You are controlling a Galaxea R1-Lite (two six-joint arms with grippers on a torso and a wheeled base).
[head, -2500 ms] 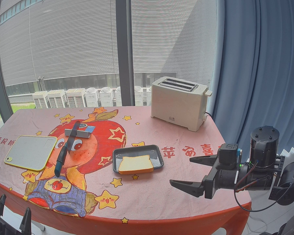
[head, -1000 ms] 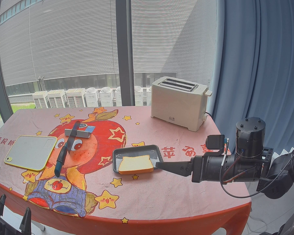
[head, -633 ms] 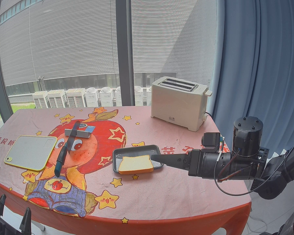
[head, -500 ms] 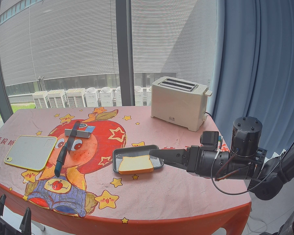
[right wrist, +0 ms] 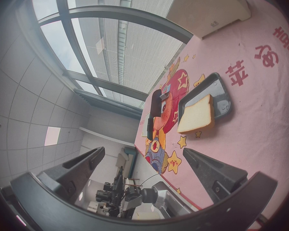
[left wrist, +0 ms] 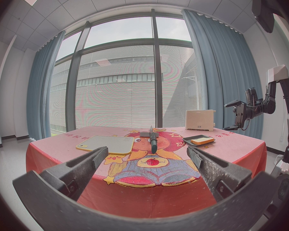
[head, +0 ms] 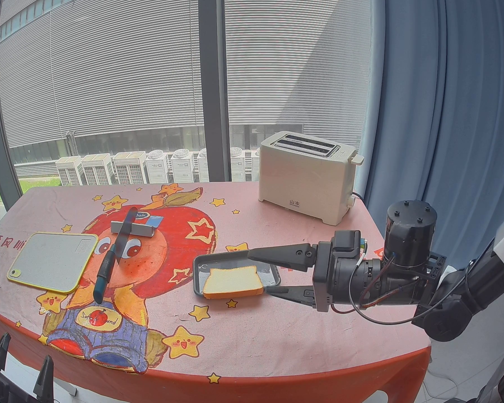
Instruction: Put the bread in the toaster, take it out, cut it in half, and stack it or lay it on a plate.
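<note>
- Head view: pink cartoon-print tablecloth (head: 252,331), soft and slightly creased. A window (head: 95,57) is behind it and a blue curtain (head: 448,113) hangs to the right.
- Toaster (head: 305,174): cream, boxy with rounded corners, two long slots on top. It stands at the far right of the tablecloth, well apart from the tray.
- Tray (head: 229,258): dark, shallow, rectangular, glossy. It holds one slice of bread (head: 232,282) lying flat, with pale crumb and tan crust. The slice's near edge covers the tray's near rim.
- Right gripper (head: 259,271): spread wide, holding nothing, turned on its side. One finger is above the tray's right end; the other is low, just beside the bread's right corner. Cannot tell whether it touches.
- Left half: pale cutting board (head: 53,260) with a yellow-green rim. The knife (head: 112,253) has a dark blade and a blue handle. It lies between board and tray, its blade propped across a small grey rest (head: 133,229).
- Left wrist view: left gripper (left wrist: 146,151) wide apart and empty, off the tablecloth's near edge, well apart from everything on it. Beyond it are the board, knife, tray with bread, and toaster. The right gripper is above the right end, fingers parted.
- Right wrist view: rough matte black fingers (right wrist: 212,174) held apart. The bread on its tray lies ahead of them, a squarish slice with a domed top. The toaster is farther off.
</note>
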